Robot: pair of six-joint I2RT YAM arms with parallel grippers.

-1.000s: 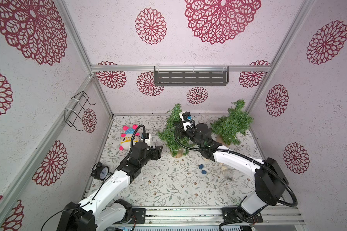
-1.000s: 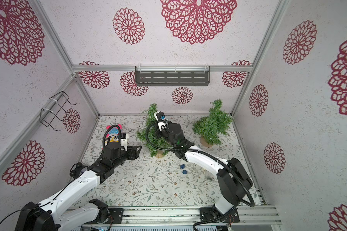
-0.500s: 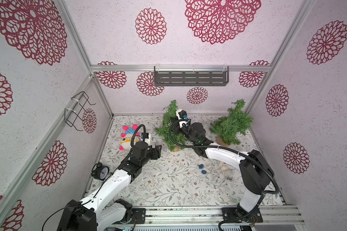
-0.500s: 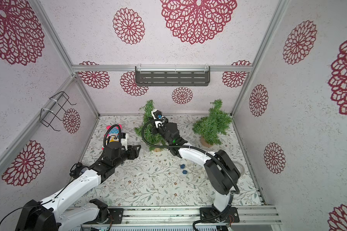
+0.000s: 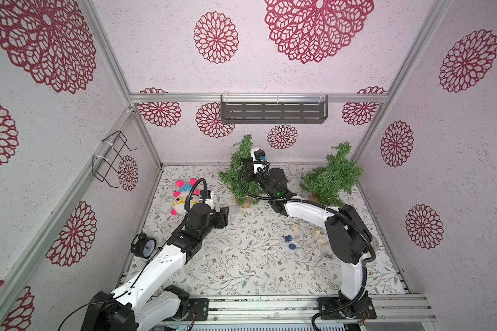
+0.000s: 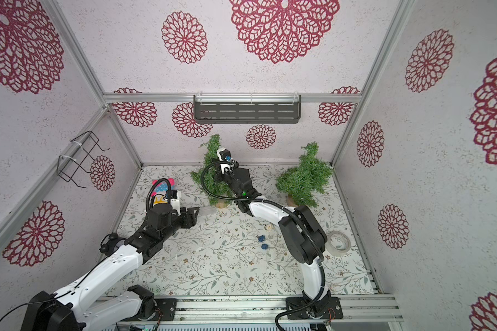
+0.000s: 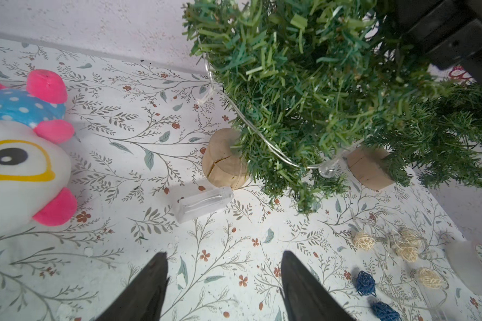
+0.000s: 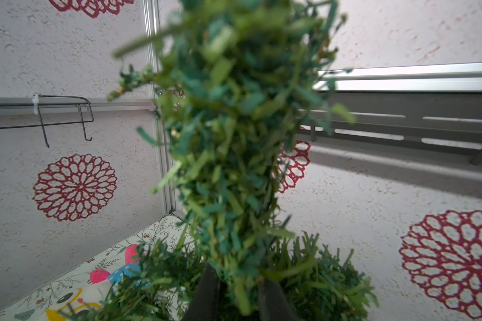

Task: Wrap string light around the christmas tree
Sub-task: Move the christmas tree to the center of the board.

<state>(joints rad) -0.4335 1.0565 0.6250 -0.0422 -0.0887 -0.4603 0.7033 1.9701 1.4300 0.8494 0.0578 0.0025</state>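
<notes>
right fingers (image 8: 206,297) clenched on tree (image 5: 238,177) stem, steadying it. left fingers (image 7: 150,289) released, empty, above counter (image 5: 241,258). string light (image 7: 262,139) partly draped on low branches, wrap unfinished. next: right opens and lets go of the tree.

pale walls (image 5: 161,57), red rosettes (image 5: 216,37); floral floor (image 5: 241,266); grey shelf (image 5: 273,112)

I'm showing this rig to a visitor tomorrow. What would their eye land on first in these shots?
Probably the right hand clamped in the foliage of the christmas tree at the back of the table, with a thin string light draped across its lower branches. Next, the bright pink-and-blue plush toy beside the open left hand, and a second tree near the back right corner.
</notes>
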